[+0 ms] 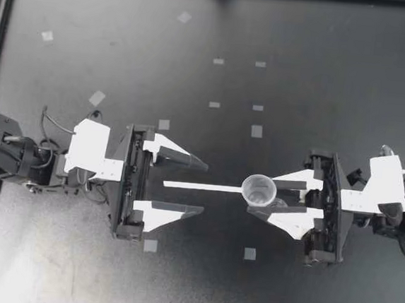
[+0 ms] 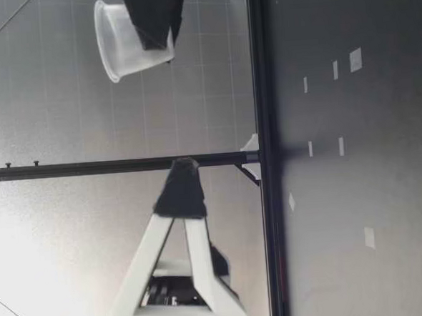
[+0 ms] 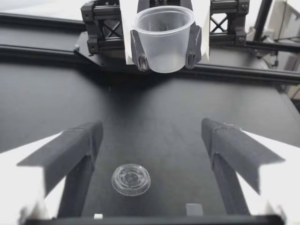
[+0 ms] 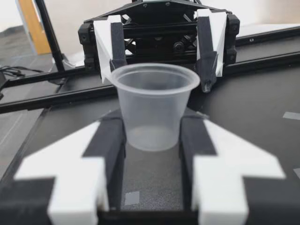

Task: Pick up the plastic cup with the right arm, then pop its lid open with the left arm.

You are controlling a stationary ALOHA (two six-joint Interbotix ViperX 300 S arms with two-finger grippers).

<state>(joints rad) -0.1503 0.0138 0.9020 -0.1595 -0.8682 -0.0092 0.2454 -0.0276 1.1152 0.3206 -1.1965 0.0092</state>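
My right gripper (image 1: pixel 262 194) is clamped on the clear cup (image 1: pixel 259 190), holding it upright well above the table (image 1: pixel 324 63), over one end of a white strip (image 1: pixel 185 185). My left gripper (image 1: pixel 204 188) faces it, fingers spread wide and empty. A clear lid (image 3: pixel 131 179) lies on the table below my right gripper's fingers.

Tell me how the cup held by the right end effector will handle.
The cup looks thin and translucent, so probably light and apt to buckle if the right end effector squeezes harder. Empty and wider at the rim than the base, it would likely tip easily.
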